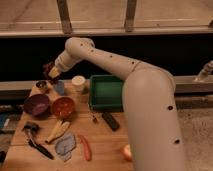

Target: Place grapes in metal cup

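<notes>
**Item: grapes** [48, 67] — dark reddish clump held clear of the desk [102, 145], above its back-left corner. The end effector [52, 72] was closed tight on the bunch. The bunch's long axis could not be made out, as it showed only as a compact mass at the fingertips.

**Target: metal cup** [41, 86] — small, shiny and upright near the desk's back-left corner. It lay below the end effector and slightly to its left, so the coming move was judged to be a short shift leftward followed by a descent.

**Neighbours:**
- The blue-grey cup [59, 88] stood just beside the target on its right, almost directly under the end effector.
- The white cup [78, 82] stood further right.
- The purple bowl [36, 105] sat near the target, in front of it.
- The green bin [107, 92] was well apart to the right.

**Clearance:**
- The space above the target was open.
- The desk's left and back edges ran close by the cup.
- The cup's mouth was narrow, so a bunch released off-centre would likely catch the rim or drop toward the blue-grey cup.
</notes>
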Robot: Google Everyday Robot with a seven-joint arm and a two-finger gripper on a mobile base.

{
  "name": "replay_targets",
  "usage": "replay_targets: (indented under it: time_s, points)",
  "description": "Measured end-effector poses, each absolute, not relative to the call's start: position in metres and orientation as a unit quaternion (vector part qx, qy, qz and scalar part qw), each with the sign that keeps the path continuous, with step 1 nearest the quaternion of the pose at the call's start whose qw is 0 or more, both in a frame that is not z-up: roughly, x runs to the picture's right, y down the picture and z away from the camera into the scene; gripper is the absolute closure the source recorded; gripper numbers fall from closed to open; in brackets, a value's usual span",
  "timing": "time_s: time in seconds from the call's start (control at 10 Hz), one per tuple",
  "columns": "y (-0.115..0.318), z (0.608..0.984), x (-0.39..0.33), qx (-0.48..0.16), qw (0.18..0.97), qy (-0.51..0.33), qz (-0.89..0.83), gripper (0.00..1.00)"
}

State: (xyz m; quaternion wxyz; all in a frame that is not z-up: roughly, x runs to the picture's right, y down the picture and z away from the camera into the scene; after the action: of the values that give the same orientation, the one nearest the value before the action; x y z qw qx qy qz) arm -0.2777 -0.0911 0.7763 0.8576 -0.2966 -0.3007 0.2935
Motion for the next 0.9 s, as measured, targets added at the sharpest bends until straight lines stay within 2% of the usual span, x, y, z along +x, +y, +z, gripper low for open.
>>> replay_targets:
  time_s: [0.4, 0.9]
  points:
    - [-0.079, 0.776, -0.28, -0.294, 0.863, -0.295, 0.285, 1.0]
    - [-0.09, 0.78, -0.294, -0.269, 0.867, -0.324, 0.266, 1.0]
